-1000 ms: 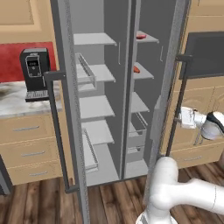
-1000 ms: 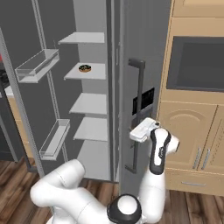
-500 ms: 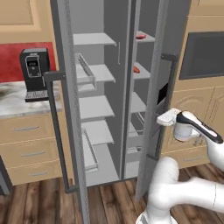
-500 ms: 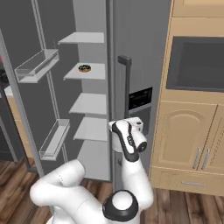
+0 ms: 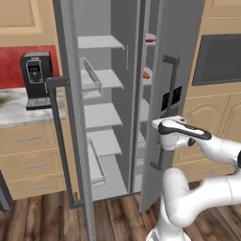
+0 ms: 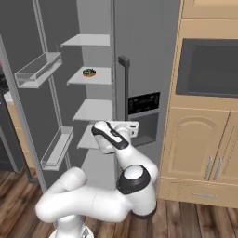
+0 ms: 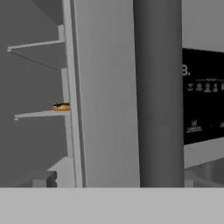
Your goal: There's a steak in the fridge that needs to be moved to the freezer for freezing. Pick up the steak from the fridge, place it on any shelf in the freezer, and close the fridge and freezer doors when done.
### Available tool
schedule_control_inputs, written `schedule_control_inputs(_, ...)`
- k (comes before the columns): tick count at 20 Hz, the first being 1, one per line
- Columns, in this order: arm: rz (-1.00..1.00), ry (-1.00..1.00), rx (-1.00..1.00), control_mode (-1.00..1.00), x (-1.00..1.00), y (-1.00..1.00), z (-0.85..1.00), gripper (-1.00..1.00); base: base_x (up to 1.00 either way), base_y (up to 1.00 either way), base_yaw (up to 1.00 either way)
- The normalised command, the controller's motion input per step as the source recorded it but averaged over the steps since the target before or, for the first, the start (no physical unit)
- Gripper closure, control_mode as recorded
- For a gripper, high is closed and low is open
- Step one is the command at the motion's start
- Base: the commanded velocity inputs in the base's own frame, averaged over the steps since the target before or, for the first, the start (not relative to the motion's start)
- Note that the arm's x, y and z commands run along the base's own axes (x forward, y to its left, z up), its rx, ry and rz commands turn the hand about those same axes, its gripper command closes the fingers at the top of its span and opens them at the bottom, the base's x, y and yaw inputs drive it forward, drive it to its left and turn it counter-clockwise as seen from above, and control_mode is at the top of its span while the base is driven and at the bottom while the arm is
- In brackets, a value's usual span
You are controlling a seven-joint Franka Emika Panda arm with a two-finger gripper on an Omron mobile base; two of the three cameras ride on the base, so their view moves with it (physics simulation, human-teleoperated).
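The freezer door [image 5: 181, 47] with its black dispenser panel [image 5: 172, 99] stands half swung toward the unit. My gripper [image 5: 158, 124] is open and holds nothing, right at the door's outer face level with the middle of the dark bar handle [image 5: 169, 94]. The gripper [image 6: 132, 126] shows beside the panel [image 6: 144, 103]. In the hand view the handle [image 7: 157, 87] and door face [image 7: 105, 109] are very close. Behind the door, two small red things [image 5: 146, 74] [image 5: 150, 37] lie on freezer shelves; I cannot tell which is the steak. The fridge [image 5: 94, 59] stands open, its door [image 5: 70, 94] swung far left.
A brown ring-shaped food [image 6: 89, 72] sits on a fridge shelf. The fridge door carries wire-framed bins [image 6: 37, 69]. A black coffee machine [image 5: 36, 77] stands on the counter [image 5: 14, 113] at left. A dark oven front [image 6: 209, 67] and wooden cabinets [image 6: 195, 139] are at right.
The freezer door has swung from edge-on toward shut. My hand has travelled left with it, from out at the right to the door's face. The jaws stayed open.
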Motion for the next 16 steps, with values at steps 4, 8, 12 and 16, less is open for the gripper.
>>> schedule_control_inputs(4, 0.05, 0.00, 0.04, -1.00, 0.03, 1.00, 0.00, -1.00, 0.00, 0.00, 0.00)
schedule_control_inputs(8, 0.09, 0.00, 0.06, -1.00, 0.14, 1.00, 0.00, -1.00, 0.00, 0.00, 0.00)
schedule_control_inputs(12, 0.09, 0.00, 0.02, -1.00, 0.46, 1.00, 0.00, -1.00, 0.00, 0.00, 0.00)
schedule_control_inputs(16, 0.05, 0.00, 0.00, -1.00, 0.71, 1.00, 0.00, -1.00, 0.00, 0.00, 0.00)
